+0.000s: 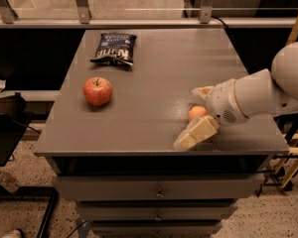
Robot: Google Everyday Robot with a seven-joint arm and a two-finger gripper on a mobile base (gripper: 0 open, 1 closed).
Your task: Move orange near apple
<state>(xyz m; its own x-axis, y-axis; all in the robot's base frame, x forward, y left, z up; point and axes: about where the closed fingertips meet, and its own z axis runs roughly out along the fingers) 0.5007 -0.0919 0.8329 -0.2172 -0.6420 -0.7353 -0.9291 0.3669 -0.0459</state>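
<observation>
The orange (197,112) lies on the grey table (159,73) near its front right, small and plain. My gripper (189,116) reaches in from the right, low over the table, and is open. One cream finger (201,90) is just behind the orange and the other (195,133) is in front of it, so the orange sits between them, with a gap only at the back. The red apple (97,90), with yellowish patches and a short stem, stands on the left side of the table, well apart from the orange.
A dark chip bag (113,48) lies at the back left of the table. The table's front edge runs just below my lower finger. Drawers sit under the tabletop. A yellow ladder frame (295,133) stands to the right, and a railing runs behind.
</observation>
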